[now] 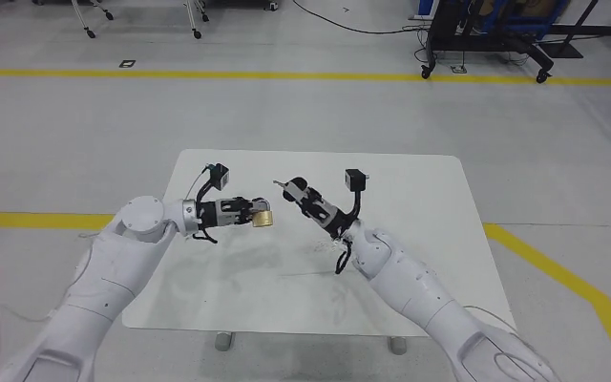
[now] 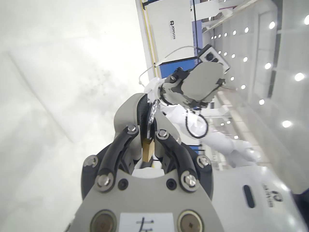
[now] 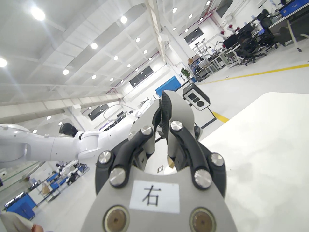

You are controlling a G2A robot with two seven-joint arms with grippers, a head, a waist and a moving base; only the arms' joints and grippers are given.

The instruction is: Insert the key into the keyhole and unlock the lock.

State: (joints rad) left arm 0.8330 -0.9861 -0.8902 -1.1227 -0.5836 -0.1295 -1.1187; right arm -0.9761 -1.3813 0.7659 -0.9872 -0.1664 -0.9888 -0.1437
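In the top view my left gripper (image 1: 256, 214) is shut on a small brass padlock (image 1: 263, 219), held above the middle of the white table (image 1: 410, 286). In the left wrist view the brass body (image 2: 148, 149) sits between the fingers, with the silver shackle (image 2: 152, 112) out at the tips. A short way to the padlock's right, my right gripper (image 1: 289, 188) is shut on the key (image 1: 278, 182), whose thin metal tip sticks out of it. The key's shaft (image 2: 230, 88) also pokes from that gripper (image 2: 221, 84) in the left wrist view. Key and padlock are apart. The right gripper (image 3: 162, 105) hides the rest of its key.
Both arms hang over the bare table top (image 3: 265, 150). A yellow floor line (image 1: 286, 74) runs behind the table, and wheeled frames (image 1: 496, 38) stand far back. The left arm's wrist camera (image 3: 196, 98) sits just beyond my right fingertips.
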